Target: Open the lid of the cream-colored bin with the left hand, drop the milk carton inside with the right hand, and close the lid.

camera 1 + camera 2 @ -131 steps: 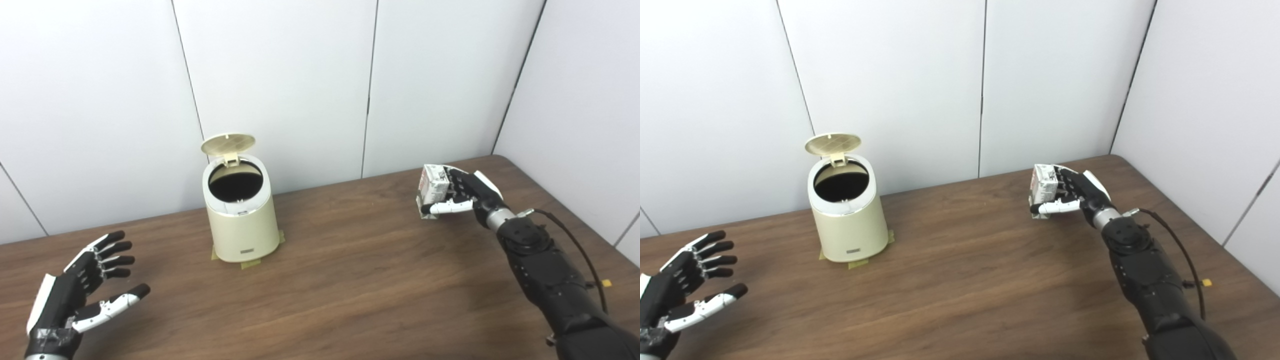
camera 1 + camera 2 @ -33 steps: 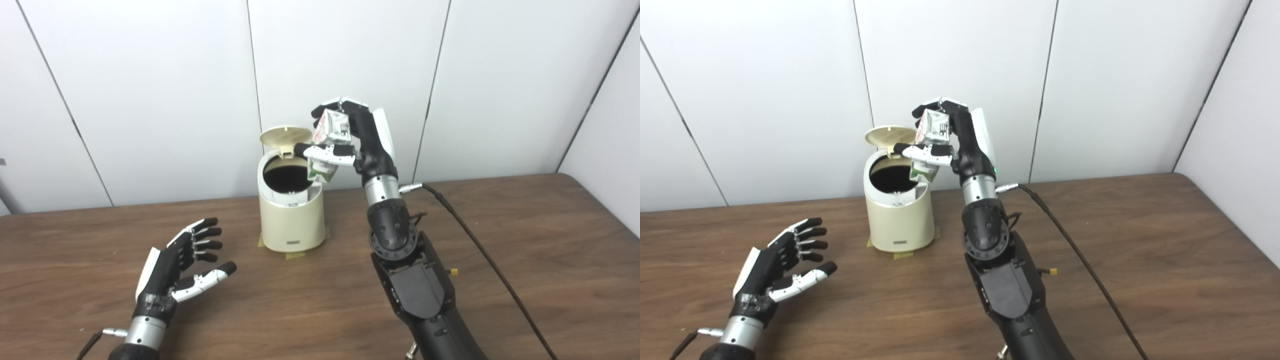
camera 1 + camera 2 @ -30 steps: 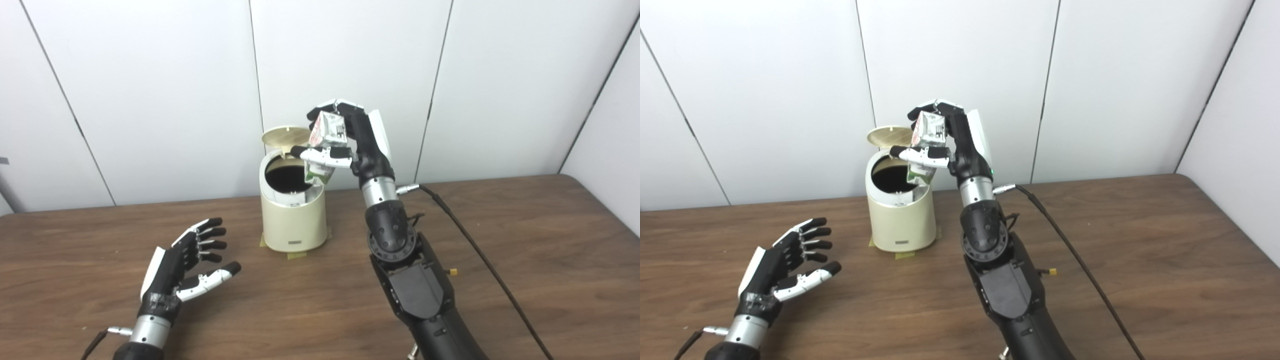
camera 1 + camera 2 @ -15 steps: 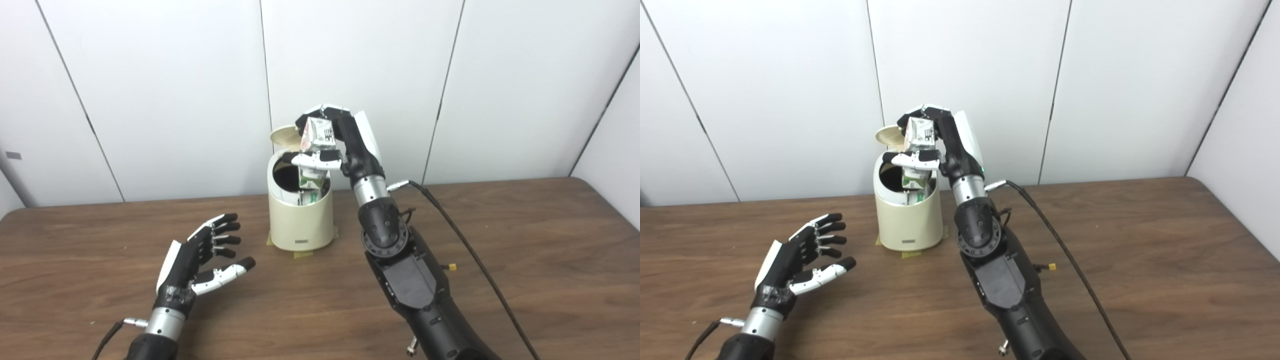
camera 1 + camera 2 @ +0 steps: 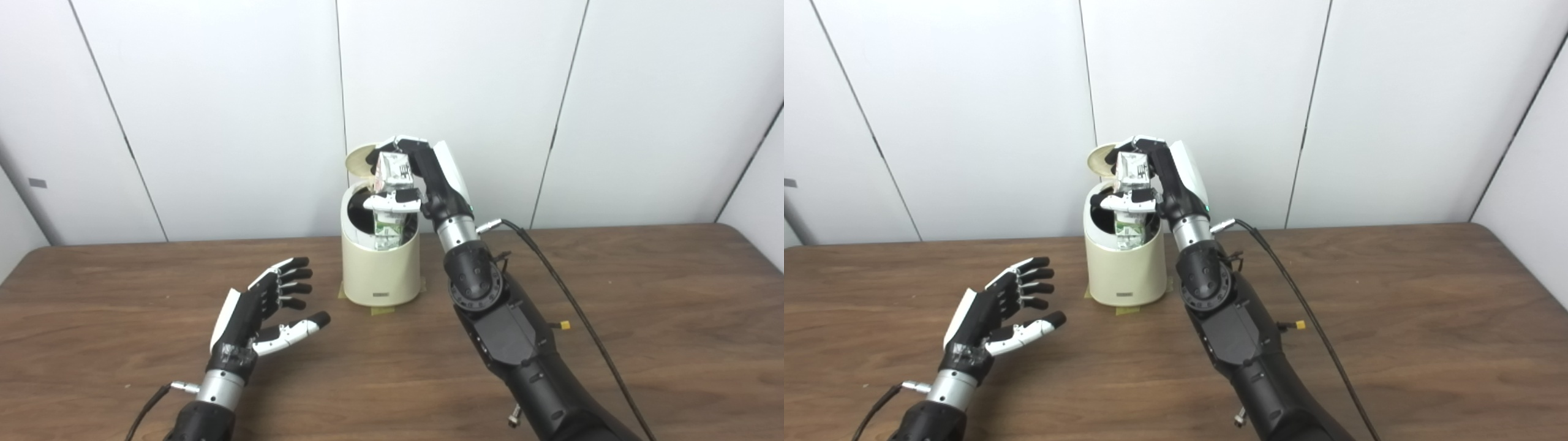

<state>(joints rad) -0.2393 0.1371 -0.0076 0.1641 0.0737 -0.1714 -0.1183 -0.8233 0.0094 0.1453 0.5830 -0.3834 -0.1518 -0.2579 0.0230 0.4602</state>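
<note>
Right hand (image 5: 429, 184) gripping carton (image 5: 389, 202) upright, low end inside bin (image 5: 381, 269) mouth, lid (image 5: 357, 160) up; left hand (image 5: 266, 309) spread, empty, near-left.

The right hand (image 5: 422, 180) is raised on a gently rising forearm over the mouth of the cream-colored bin (image 5: 381, 272), fingers and thumb clamped on the milk carton (image 5: 391, 184). The left hand (image 5: 260, 309) hovers low, left of the bin and nearer the robot, palm facing right, fingers spread, holding nothing
</note>
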